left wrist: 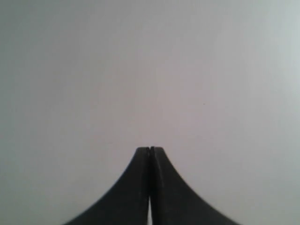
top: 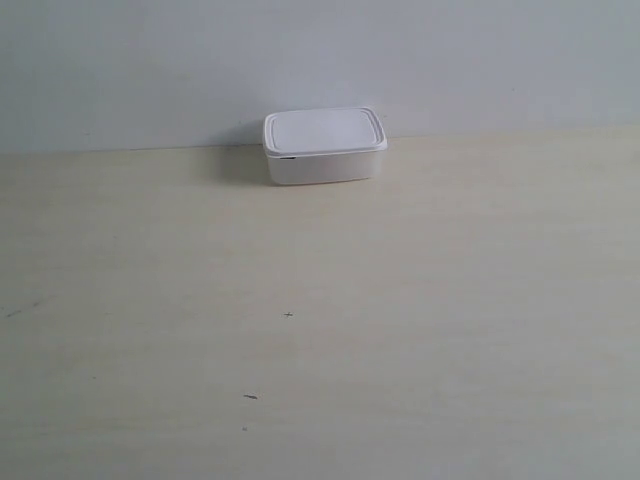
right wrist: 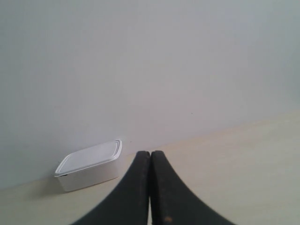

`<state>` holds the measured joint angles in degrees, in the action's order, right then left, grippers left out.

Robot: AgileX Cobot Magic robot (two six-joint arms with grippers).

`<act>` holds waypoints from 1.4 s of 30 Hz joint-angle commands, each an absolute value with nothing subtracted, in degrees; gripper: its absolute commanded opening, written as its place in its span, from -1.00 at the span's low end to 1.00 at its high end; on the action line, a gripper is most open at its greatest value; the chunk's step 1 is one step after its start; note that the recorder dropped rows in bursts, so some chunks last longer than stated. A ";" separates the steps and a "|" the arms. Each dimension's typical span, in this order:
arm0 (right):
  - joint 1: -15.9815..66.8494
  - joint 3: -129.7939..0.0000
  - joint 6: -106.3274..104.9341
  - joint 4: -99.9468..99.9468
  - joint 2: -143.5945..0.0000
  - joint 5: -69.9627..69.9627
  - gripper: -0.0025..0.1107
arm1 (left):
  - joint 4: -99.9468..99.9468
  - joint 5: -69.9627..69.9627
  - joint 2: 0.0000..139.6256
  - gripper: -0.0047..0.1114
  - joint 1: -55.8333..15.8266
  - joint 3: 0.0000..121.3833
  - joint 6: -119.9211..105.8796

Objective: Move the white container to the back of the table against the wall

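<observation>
Item: one white container [top: 324, 146], lid on, upright on the worktop [top: 420, 300], its rear side right at the foot of the wall [top: 300, 50]. Two pincers, left pincer [left wrist: 150, 150] and right pincer [right wrist: 150, 153], each facing the wall. Both have their fingers pressed together and hold nothing.

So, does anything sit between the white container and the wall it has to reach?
Nothing visible does. The white container already sits at the back of the table, apparently against the wall; no object lies in between.
</observation>
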<state>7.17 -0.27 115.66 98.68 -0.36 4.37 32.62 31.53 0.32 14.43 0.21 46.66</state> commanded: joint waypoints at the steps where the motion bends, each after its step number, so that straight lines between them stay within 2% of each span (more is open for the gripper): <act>1: 6.88 0.00 115.47 98.88 0.00 4.36 -0.96 | 32.96 31.84 0.00 -0.92 14.66 0.00 46.72; 12: 6.88 0.00 115.47 98.88 0.00 4.36 -0.96 | 33.31 29.54 0.00 -0.92 14.66 0.00 46.72; 20: 7.00 0.00 115.47 98.88 0.00 4.36 -0.96 | 58.21 20.68 0.00 -0.92 14.66 0.00 46.72; 24: 7.01 0.00 115.47 98.88 0.00 4.36 -0.96 | 61.15 20.31 0.00 -0.92 14.66 0.00 46.72; 31: 7.01 0.00 115.47 86.30 0.00 4.58 -0.96 | 48.51 11.37 0.00 -0.92 14.66 0.00 46.72; 42: 7.01 0.00 115.47 60.37 0.00 7.34 -0.96 | 14.38 -5.12 0.00 -0.92 14.66 0.00 38.71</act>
<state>7.17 -0.27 115.66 68.10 -0.36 6.41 22.38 -0.35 0.32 14.43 0.21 43.45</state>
